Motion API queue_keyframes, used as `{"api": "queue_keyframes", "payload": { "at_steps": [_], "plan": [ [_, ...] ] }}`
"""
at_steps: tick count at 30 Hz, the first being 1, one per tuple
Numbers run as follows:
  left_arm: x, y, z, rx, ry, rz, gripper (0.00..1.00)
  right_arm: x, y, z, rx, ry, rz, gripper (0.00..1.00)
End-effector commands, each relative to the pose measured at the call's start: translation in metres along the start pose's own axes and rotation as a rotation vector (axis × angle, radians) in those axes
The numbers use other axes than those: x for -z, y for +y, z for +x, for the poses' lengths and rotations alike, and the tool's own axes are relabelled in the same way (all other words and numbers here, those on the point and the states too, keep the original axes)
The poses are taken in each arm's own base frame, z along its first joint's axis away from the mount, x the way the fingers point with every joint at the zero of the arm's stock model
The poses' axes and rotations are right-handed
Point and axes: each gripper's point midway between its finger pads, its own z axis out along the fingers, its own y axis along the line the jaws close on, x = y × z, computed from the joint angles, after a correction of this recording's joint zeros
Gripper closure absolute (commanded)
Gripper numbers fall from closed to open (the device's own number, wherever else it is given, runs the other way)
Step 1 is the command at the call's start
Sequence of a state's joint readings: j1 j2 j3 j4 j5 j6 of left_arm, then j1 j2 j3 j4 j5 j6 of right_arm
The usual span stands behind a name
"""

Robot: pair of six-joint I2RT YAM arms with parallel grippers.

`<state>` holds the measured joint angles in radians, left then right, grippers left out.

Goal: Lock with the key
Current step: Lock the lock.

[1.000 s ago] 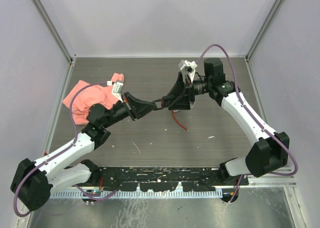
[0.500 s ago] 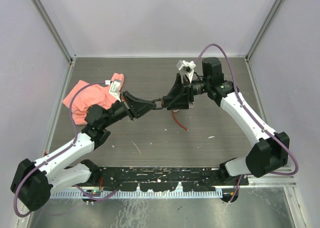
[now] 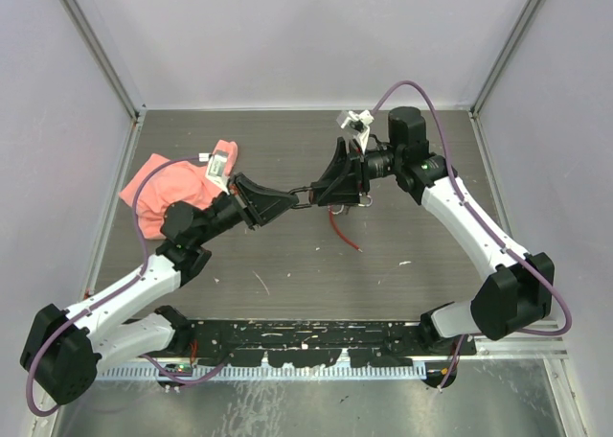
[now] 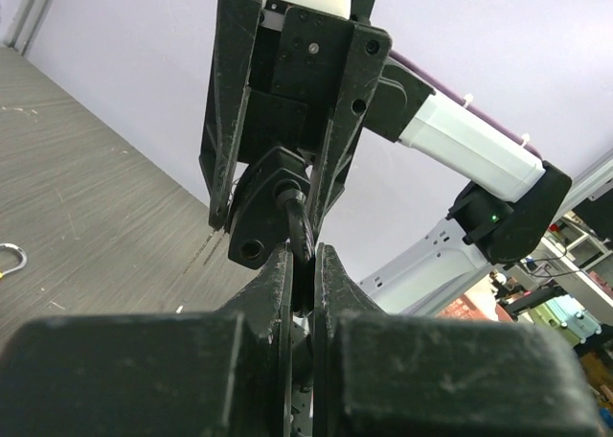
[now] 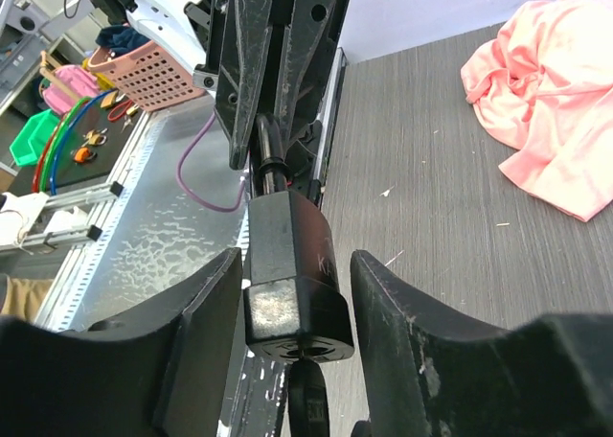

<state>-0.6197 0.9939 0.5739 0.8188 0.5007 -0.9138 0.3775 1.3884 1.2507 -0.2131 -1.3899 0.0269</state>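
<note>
1. Far left on the table [image 3: 431, 236], a pink cloth [image 3: 168, 188] lies crumpled, just behind the left arm.
2. Left of centre, the left gripper [image 4: 302, 264] reaches toward the right arm, its fingers pressed together on the shackle [image 4: 295, 217] of the padlock [image 5: 287, 284].
3. At centre the padlock hangs in the air above the table, between the two grippers, with its shackle end toward the left gripper.
4. Just beneath the padlock body silvery rings show on the table; whether they carry the key I cannot tell.
5. Below it on the table lies a red cord [image 3: 345, 234].
6. To the right, the right gripper [image 5: 295, 264] has its fingers spread on either side of the padlock body, with a narrow gap showing along one finger.
</note>
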Motion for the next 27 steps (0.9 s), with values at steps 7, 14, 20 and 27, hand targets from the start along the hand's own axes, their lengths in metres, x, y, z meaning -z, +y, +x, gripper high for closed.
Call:
{"api": "queue_keyframes", "payload": {
  "at_steps": [7,14,20,27],
  "plan": [
    [-0.005,-0.067,-0.072,-0.08,-0.244,0.195,1.0,-0.004,0.018,-0.018,0.027,-0.015,-0.063,0.41],
    [-0.007,-0.05,-0.07,-0.089,-0.241,0.114,1.0,-0.011,0.029,-0.033,0.02,-0.015,-0.077,0.42],
    [-0.011,-0.044,-0.065,-0.068,-0.222,0.11,1.0,-0.014,0.03,-0.042,0.016,-0.028,-0.077,0.48],
    [-0.01,-0.04,-0.062,-0.073,-0.212,0.097,1.0,-0.017,0.032,-0.044,-0.05,-0.05,-0.093,0.64]
  ]
}}
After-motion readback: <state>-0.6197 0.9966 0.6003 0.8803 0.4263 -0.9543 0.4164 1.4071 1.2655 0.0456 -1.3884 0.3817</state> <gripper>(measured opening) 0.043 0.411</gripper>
